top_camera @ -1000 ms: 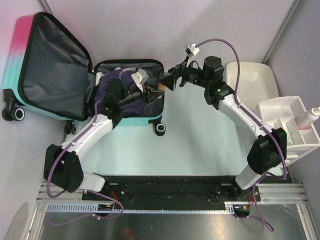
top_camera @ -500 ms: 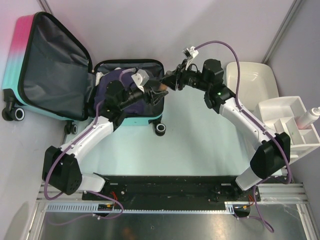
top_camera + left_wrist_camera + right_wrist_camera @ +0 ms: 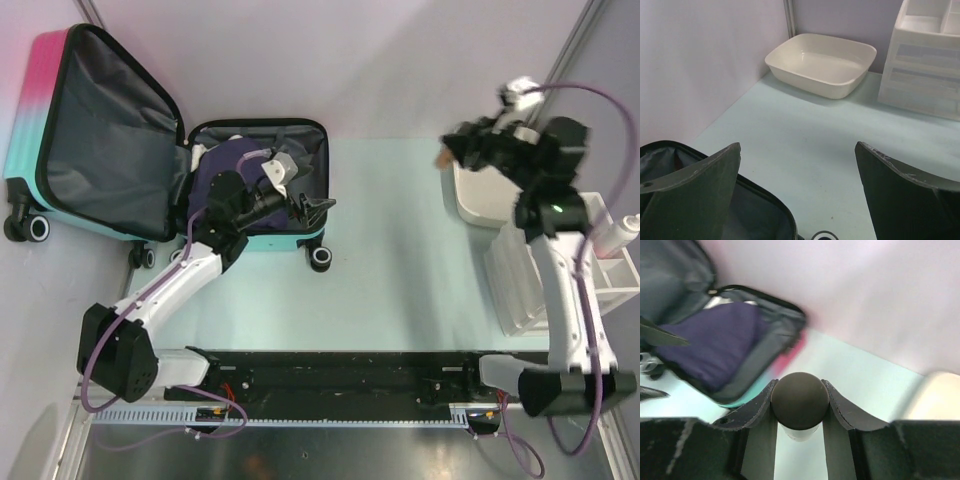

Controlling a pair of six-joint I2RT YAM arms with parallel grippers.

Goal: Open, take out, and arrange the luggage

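The luggage (image 3: 90,140) lies open at the left, its pink-to-teal lid tipped back and a purple cloth (image 3: 225,170) in its base. My left gripper (image 3: 315,210) hovers over the base's right rim, open, with nothing between its fingers (image 3: 700,185); the black zipper rim (image 3: 755,205) shows below it. My right gripper (image 3: 447,155) is high over the near-left corner of the white tub (image 3: 478,200), shut on a small bottle (image 3: 800,400) with a round brown cap and a white body. The open luggage (image 3: 765,355) is blurred behind it.
A white compartment organiser (image 3: 610,270) stands at the right edge beside the tub, with a white pump bottle (image 3: 625,232) in it. The tub (image 3: 822,62) and organiser (image 3: 925,75) face the left wrist camera across the pale table. A luggage wheel (image 3: 320,258) sticks out towards the arms.
The right gripper closed on the bottle at the luggage's rim, and that arm swung it right to above the tub. The left gripper opened and stayed by the luggage.
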